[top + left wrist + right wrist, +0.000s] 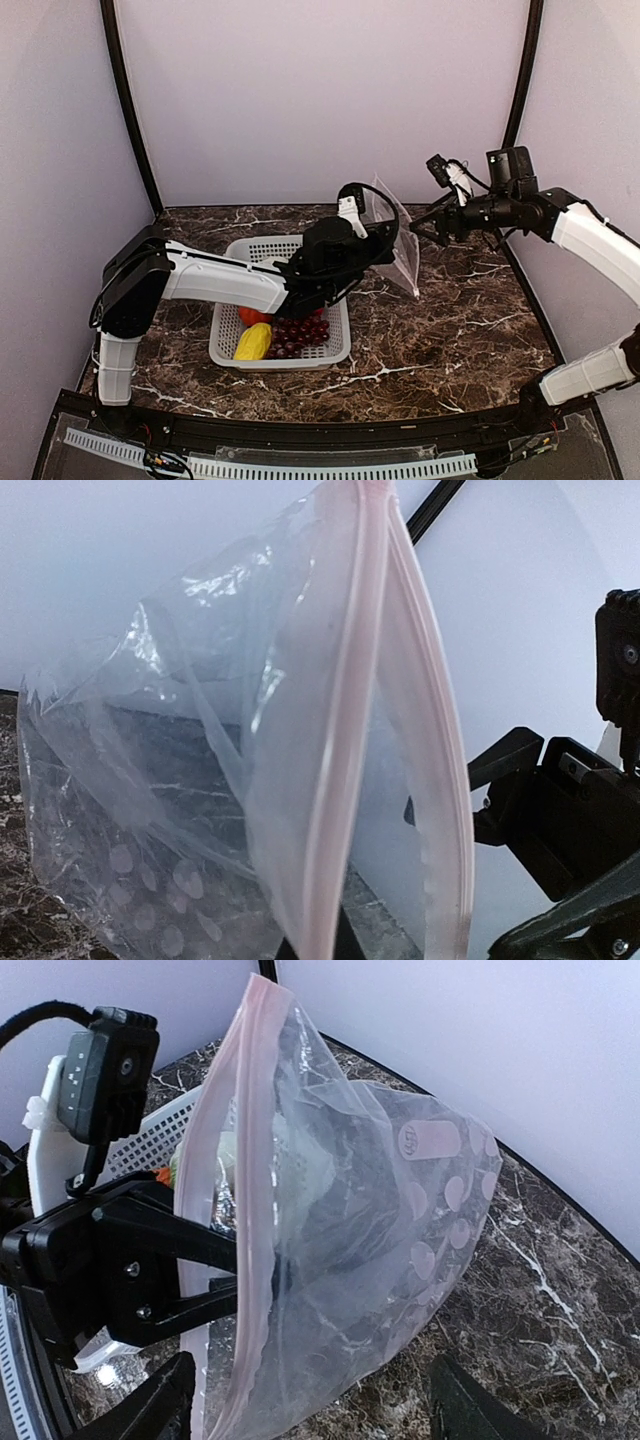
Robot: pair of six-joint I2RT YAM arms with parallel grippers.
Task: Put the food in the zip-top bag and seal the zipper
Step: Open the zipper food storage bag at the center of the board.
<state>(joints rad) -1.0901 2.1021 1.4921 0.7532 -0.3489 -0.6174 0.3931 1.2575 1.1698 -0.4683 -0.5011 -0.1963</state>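
While on its side, bag (pixel 380 1230) in L jaws

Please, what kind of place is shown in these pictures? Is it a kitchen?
Probably a robot test booth, not a kitchen: plain pale walls close in a marble-patterned table, a left arm and a right arm are mounted at its near edge, and the basket holds toy food.

The zip-top bag (pixel 380 1260) is clear with pale dots, and its zipper (pixel 342 730) is a whitish-pink strip. My left pincer (pixel 236 1278) is black. The basket (pixel 290 362) is white and perforated. The yellow piece (pixel 253 342), dark red grapes (pixel 298 335) and orange tomato (pixel 252 316) are plain-coloured. The worktop (pixel 450 330) is dark brown marble with white veins.
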